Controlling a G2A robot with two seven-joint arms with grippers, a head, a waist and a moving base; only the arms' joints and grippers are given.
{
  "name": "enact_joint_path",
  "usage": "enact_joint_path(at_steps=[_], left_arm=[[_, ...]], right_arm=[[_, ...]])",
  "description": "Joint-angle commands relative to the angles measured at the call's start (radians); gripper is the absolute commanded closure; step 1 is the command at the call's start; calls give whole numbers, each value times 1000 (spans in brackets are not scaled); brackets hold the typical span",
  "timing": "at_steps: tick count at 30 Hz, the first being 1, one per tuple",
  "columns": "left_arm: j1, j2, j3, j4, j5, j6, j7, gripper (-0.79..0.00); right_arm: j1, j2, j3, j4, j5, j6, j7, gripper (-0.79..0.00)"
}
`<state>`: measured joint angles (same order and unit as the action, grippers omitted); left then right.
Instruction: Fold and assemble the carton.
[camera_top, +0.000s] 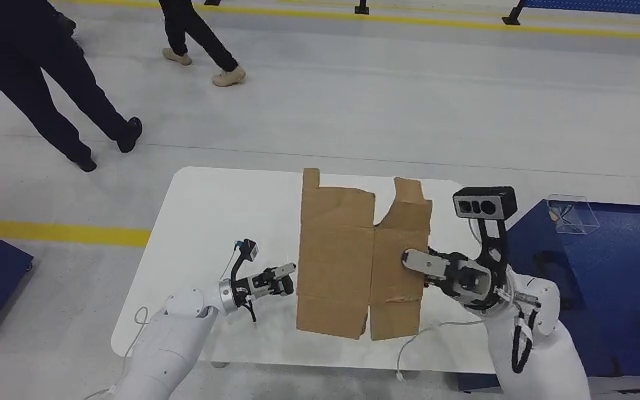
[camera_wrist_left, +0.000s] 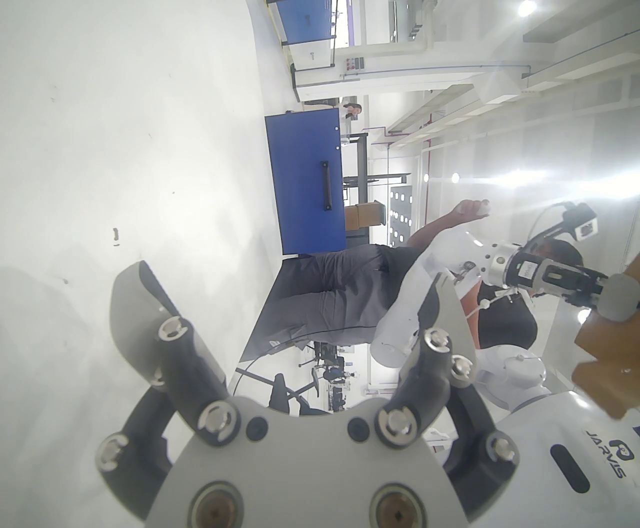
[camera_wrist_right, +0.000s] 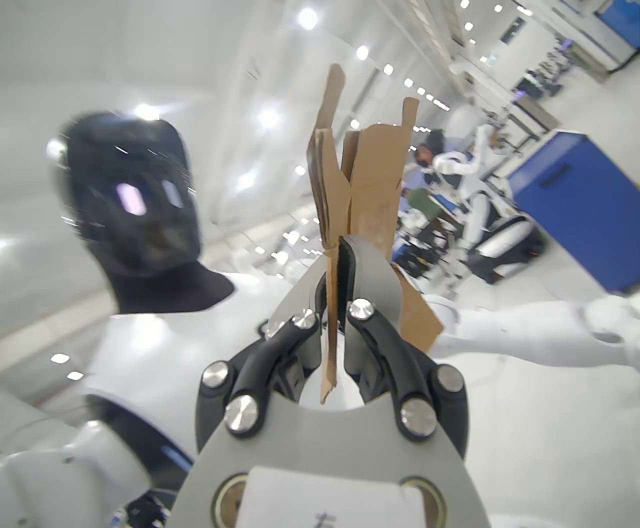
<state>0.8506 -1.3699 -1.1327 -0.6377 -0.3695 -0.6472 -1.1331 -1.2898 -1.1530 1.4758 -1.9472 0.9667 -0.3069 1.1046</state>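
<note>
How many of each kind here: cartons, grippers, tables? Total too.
carton: 1
grippers: 2 (left gripper open, right gripper shut on the carton)
table: 1
Total: 4

Carton (camera_wrist_right: 372, 190), apparently flat, in right hand (camera_wrist_right: 336, 252)

**Top view.** You look down from above both arms onto the white rounded surface (camera_top: 200, 210) at middle distance, with the pale floor (camera_top: 400, 100) beyond it.

**Left wrist view.** Your camera sits close behind the left hand (camera_wrist_left: 295, 305). It is rolled sideways and faces across the surface into the room. Farther off it catches the right hand (camera_wrist_left: 607, 300) and a corner of the flat brown cardboard carton (camera_wrist_left: 600, 380).

**Right wrist view.** Your camera sits close behind the right hand, tilted up towards the ceiling lights (camera_wrist_right: 268, 117).

**Shared.** You find the carton in all three views.
</note>
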Motion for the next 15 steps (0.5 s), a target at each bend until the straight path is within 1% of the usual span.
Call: enact_joint_path(at_steps=[1,3,5,9,12,14,15], left_arm=[[0,0,0,0,0,0,0,-785],[0,0,0,0,0,0,0,-785],[0,0,0,0,0,0,0,-785],[0,0,0,0,0,0,0,-785],[0,0,0,0,0,0,0,-785],[0,0,0,0,0,0,0,-785],[0,0,0,0,0,0,0,-785]], right_arm=[[-20,-7,-11,30,328,74,29,0],[-32,-14,-25,69,529,164,40,0],[-41,-22,-69,95,700,292,37,0],[-53,-37,-173,139,943,512,-27,0],[-63,-51,-279,175,1063,652,-112,0],[-75,-62,-358,196,1177,739,-197,0],[-80,-69,-396,203,1259,783,-239,0]])
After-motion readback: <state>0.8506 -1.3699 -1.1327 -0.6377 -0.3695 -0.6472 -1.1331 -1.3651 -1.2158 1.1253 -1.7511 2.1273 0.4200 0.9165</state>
